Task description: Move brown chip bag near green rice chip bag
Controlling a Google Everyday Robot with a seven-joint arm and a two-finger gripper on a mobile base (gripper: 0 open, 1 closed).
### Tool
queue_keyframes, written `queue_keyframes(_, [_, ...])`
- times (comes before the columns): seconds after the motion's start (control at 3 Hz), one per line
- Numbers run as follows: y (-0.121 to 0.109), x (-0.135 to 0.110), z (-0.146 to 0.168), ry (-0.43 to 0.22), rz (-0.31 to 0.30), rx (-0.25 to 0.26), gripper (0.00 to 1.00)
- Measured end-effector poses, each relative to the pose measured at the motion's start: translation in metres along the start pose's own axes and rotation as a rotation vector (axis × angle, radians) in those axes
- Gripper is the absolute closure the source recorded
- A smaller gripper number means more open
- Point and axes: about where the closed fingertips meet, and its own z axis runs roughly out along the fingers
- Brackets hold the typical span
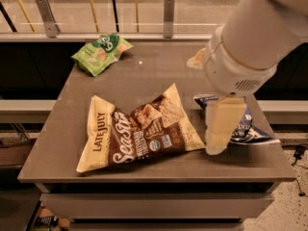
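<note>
My gripper (215,148) hangs over the table (159,71), its tip well above the surface. It is wide open. The brown chip bag (139,131) lies flat right beside it, the bag's near corner well below the tip. The dark blue chip bag (244,127) sits directly behind my gripper, partly hidden by it. The green rice chip bag (99,53) is well away from my gripper, at the far corner beyond the brown bag.

I judge this to be the approach to the grasp. I should shift over the brown bag's raised, crinkled edge rather than its flat middle, pinch a fold there, and keep clear of the blue bag so it isn't dragged along.
</note>
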Motion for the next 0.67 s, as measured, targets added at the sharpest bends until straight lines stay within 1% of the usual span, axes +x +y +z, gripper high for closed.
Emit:
queue_keyframes(0.33, [0.000, -0.014, 0.020, -0.059, 0.023, 0.042, 0.00])
queue_keyframes(0.67, [-0.011, -0.029, 0.037, -0.085, 0.049, 0.132, 0.00])
